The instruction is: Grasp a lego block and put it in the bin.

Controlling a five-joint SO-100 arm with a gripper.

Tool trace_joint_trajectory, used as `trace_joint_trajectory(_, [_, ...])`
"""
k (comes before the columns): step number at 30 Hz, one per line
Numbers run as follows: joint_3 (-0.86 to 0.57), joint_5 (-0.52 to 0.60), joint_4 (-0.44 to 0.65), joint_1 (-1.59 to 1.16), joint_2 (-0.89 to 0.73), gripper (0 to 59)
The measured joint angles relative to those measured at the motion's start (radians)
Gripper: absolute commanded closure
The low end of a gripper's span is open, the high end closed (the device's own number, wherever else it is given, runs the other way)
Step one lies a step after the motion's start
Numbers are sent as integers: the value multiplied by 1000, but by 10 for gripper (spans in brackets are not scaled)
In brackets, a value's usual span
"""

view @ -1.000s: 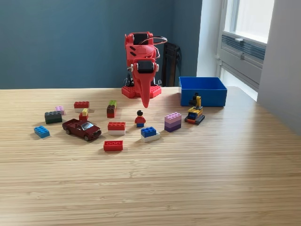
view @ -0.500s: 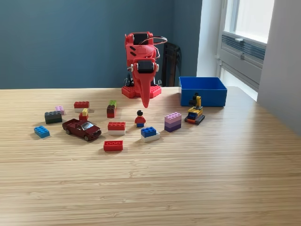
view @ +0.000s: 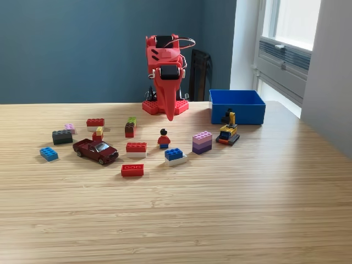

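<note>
My red arm stands at the back of the table with its gripper (view: 170,115) pointing down, fingers together and nothing between them, hanging above the table behind the red minifigure (view: 164,138). Lego blocks lie scattered in front: a red one (view: 132,170), a red-on-white one (view: 136,149), a blue-on-white one (view: 175,156), a pink-and-purple stack (view: 202,142), a blue one (view: 48,153) and a dark grey one (view: 62,136). The blue bin (view: 237,106) sits at the back on the exterior view's right, to the right of the gripper.
A dark red toy car (view: 95,150) sits among the blocks on the left. A small yellow toy digger (view: 228,132) stands just in front of the bin. More small blocks (view: 130,128) lie near the arm's base. The wooden table (view: 220,214) runs forward to the near edge.
The gripper has risen a little and its tip now sits higher and farther back than before. The blocks, car and bin have not moved.
</note>
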Motion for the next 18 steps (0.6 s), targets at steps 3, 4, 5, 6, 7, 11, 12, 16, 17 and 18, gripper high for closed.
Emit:
trace_joint_trajectory(3, [-74, 18, 0, -12, -101, 586])
trace_joint_trajectory(4, [-103, 21, 0, -12, -143, 585])
trace_joint_trajectory(5, [-124, 26, 3, -9, -178, 585])
trace_joint_trajectory(6, [-147, 28, 15, -9, -209, 565])
trace_joint_trajectory(7, [-181, 32, 34, -9, -253, 531])
trace_joint_trajectory(11, [-360, 38, 112, -11, -466, 404])
trace_joint_trajectory(12, [-387, 38, 127, -11, -489, 385])
trace_joint_trajectory(16, [-563, 37, 279, 26, -649, 340])
trace_joint_trajectory(17, [-624, 31, 308, 35, -693, 338])
trace_joint_trajectory(18, [-673, 28, 324, 46, -726, 339])
